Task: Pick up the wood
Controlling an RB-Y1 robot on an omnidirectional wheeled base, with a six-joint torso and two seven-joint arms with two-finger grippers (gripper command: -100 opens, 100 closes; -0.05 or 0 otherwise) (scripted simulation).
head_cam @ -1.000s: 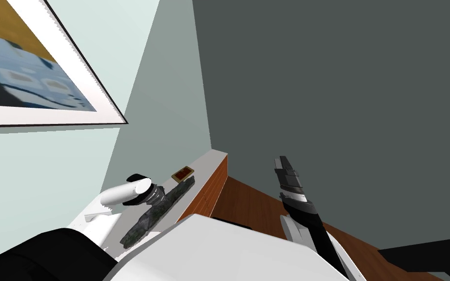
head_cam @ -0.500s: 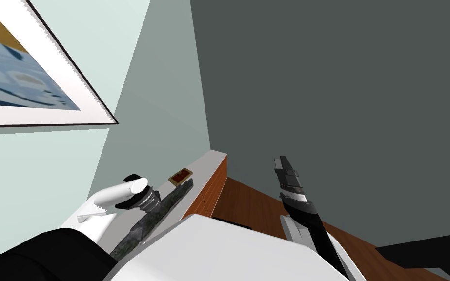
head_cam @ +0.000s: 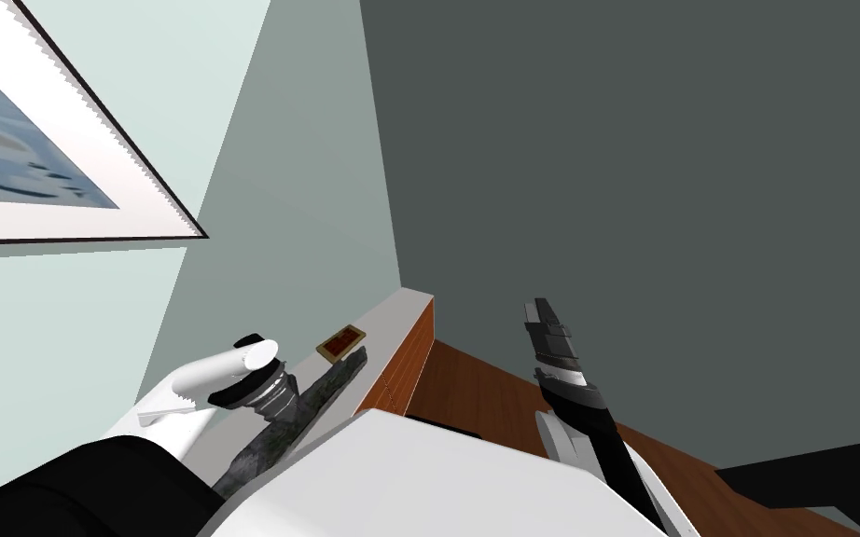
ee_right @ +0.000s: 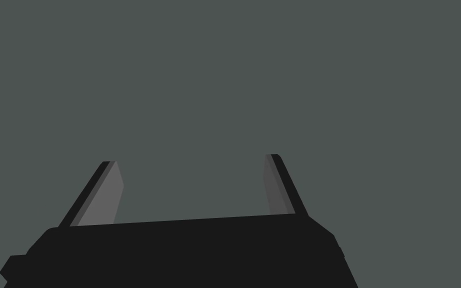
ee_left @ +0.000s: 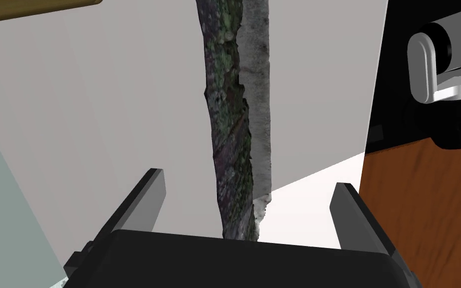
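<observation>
The wood (ee_left: 234, 125) is a long, thin, bark-covered piece with a ragged outline. It lies flat on the pale top of the bench (ee_left: 99, 100), running along the bench's length and near its front edge.

Your left gripper (ee_left: 248, 180) hangs above the bench, wide open and holding nothing. Its fingers straddle the wood, which sits roughly midway between them and touches neither.

Judging from this, the main danger is the closing stroke. The piece is much narrower than the gap, so one finger will likely meet it first and push it sideways. With the front edge of the bench so near, a shove could roll it off onto the floor (head_cam: 484, 392).

Lowering too far would drive the thin fingertips into the bench top.

The bark is rough and its width changes along the piece, so the blades may catch only a ridge and slip. In the head view the gripper looks close to the middle of the wood, but the near end is hidden. If the grip is off-centre, the long piece could droop or swing as you lift.

A small brown-framed card (head_cam: 340, 343) lies toward the bench's far end, just to the wall side of the wood's tip, and a swinging end might knock it.

The right gripper (ee_right: 191, 159) is raised off the bench's front side, open and empty.
</observation>
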